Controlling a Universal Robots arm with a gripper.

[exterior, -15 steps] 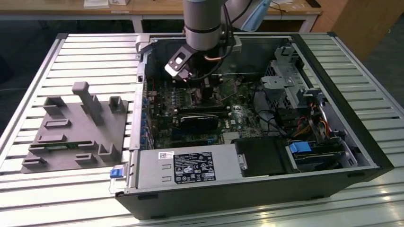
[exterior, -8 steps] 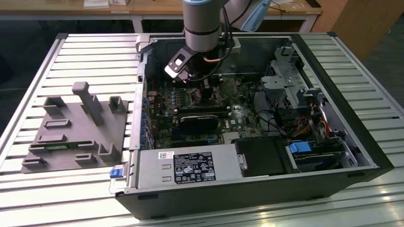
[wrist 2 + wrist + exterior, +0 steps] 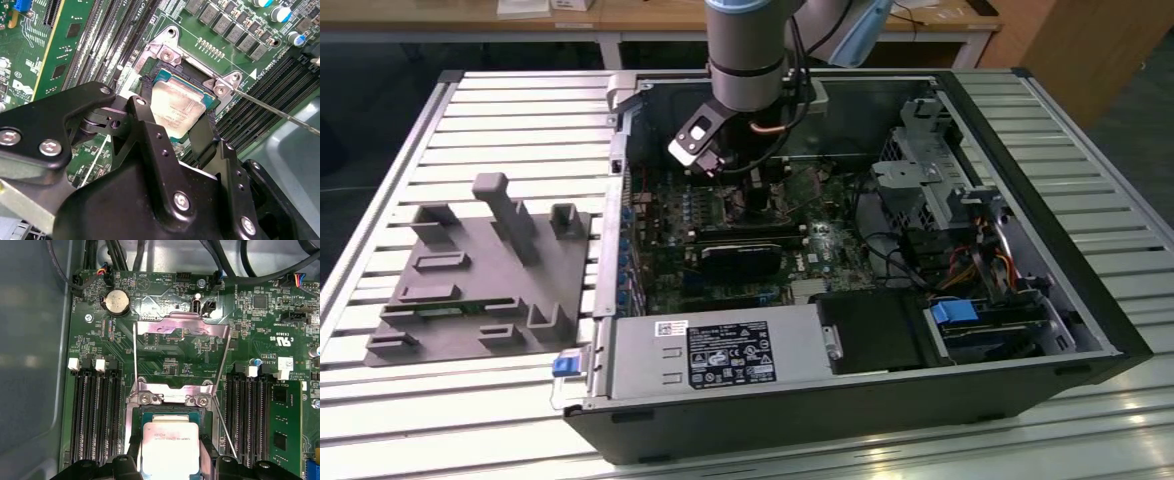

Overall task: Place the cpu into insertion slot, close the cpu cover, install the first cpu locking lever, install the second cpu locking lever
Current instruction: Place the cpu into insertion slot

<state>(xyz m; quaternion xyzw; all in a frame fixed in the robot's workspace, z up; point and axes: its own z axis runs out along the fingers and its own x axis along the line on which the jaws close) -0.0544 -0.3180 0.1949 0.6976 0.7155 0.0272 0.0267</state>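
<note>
The cpu is a silver-topped square chip lying level at the insertion slot, between the slot's dark walls. Whether it is fully seated I cannot tell. My gripper is shut on the cpu, with a black finger against each of two opposite sides; the second wrist view shows the fingers flanking the cpu. The cpu cover stands swung up and open beyond the slot. Two thin wire locking levers rise beside it, one also visible as a lever. In the exterior view the gripper is down inside the computer case.
Long black memory slots run on both sides of the socket, and a coin battery sits beyond the cover. A black card, power supply and drive cage crowd the case. A grey fixture stands at the exterior view's left.
</note>
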